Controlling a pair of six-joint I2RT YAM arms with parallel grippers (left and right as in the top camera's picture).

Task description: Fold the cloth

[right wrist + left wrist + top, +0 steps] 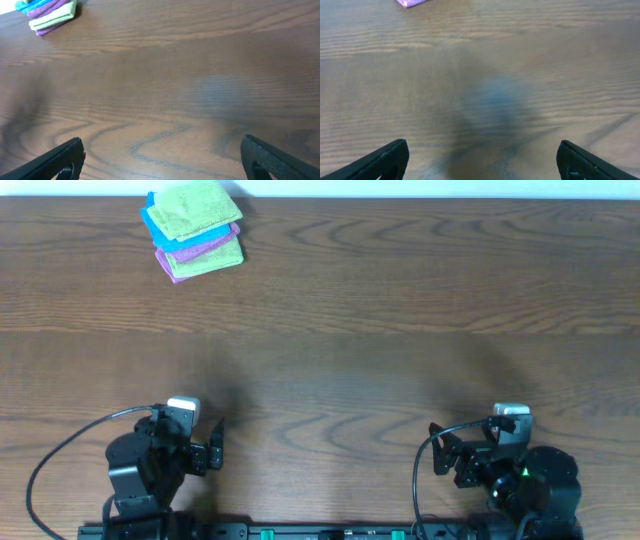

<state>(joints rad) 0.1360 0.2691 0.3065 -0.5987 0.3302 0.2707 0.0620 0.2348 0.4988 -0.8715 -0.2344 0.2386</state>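
Lying folded, plain lime-green cloth (195, 207)

Overhead down, wrists forward (sharing table (400, 300)).

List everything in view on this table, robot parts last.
lime-green cloth: one, light green, top of the folded stack at the far left.
blue cloth: one, bright blue, just under it.
pink-purple cloth: two, lower in the stack.
second green cloth: one, light green, near the stack's bottom.
table: one, brown wood grain.
left gripper: one, black, near edge, open, empty.
right gripper: one, black, near edge, open, empty.
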